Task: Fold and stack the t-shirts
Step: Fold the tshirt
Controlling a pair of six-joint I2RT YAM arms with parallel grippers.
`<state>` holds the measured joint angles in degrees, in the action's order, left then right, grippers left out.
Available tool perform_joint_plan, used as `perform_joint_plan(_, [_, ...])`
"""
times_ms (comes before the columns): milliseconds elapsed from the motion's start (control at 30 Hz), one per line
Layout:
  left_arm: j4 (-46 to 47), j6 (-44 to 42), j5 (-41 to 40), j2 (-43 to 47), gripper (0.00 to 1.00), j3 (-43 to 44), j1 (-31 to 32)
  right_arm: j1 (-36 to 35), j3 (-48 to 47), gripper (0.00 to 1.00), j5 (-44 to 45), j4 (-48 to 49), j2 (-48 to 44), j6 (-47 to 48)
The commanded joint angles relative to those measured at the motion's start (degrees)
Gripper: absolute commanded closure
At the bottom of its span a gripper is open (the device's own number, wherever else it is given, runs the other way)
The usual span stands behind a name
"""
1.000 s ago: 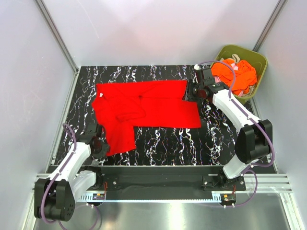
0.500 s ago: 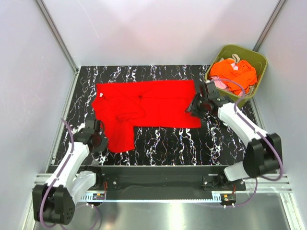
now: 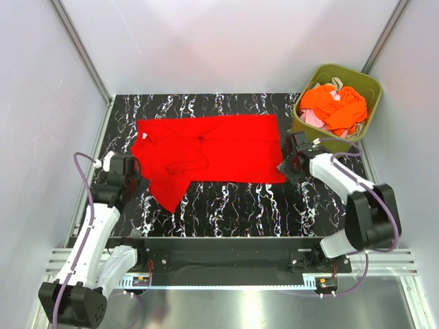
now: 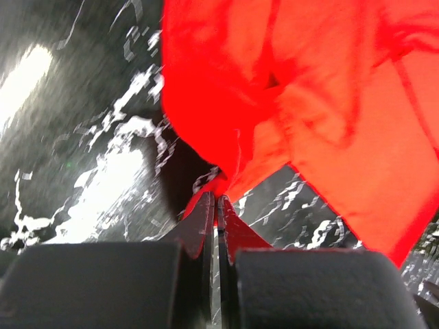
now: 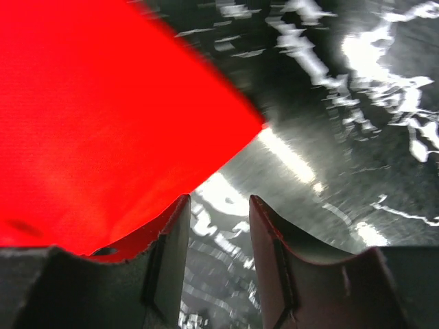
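Cloth of the red t-shirt (image 3: 226,147) is pinched by the left pincer (image 4: 217,204). The right pincer (image 5: 219,203) is held spread beside its near right corner.

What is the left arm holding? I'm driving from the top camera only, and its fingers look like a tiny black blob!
Observer: The left wrist camera shows the left fingers shut tight, pinching a bunched edge of the red t-shirt between their tips.
Operator: Ooh! And the other arm, is it grabbing the shirt too?
Observer: No. The right wrist camera shows the right fingers open, with only the black marbled table in the gap.
Operator: So where's the shirt over there?
Observer: Its corner lies flat on the table just ahead of those fingers. Red cloth shows beside one finger, not between them.
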<state>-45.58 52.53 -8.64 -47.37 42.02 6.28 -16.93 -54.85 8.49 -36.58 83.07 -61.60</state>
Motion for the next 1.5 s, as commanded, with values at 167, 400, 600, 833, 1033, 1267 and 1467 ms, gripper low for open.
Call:
perform_joint_plan(167, [3.92, -7.27, -1.9, -0.61, 1.0, 5.79, 0.22, 0.84, -1.75, 0.55, 4.68, -2.27, 5.79, -7.04])
perform_joint_plan(400, [6.03, -6.92, 0.29, -1.58, 1.0, 4.74, 0.13, 0.84, -0.08, 0.54, 8.29, -1.57, 5.35, -9.94])
perform_joint_plan(600, [6.47, -7.53, -0.84, -1.23, 1.0, 4.47, 0.13, 0.84, -0.26, 0.55, 7.95, 0.54, 7.37, -9.59])
perform_joint_plan(833, [6.38, -7.27, -1.55, -0.09, 1.0, 4.12, 0.13, 0.84, 0.79, 0.55, 7.15, 1.77, 8.6, -10.73])
perform_joint_plan(1033, [6.38, -7.53, -2.08, -0.26, 1.0, 4.56, 0.22, 0.84, 2.73, 0.55, 9.52, 4.23, 8.77, -11.79])
perform_joint_plan(1267, [6.21, -8.5, -2.96, 0.18, 1.0, 6.05, 0.13, 0.93, 2.91, 0.61, 9.35, 4.85, 10.36, -11.26])
perform_joint_plan(1467, [3.84, -9.9, -3.92, 1.14, 1.0, 8.42, 0.13, 0.84, 4.57, 1.0, 12.69, 4.85, 6.94, -10.03])
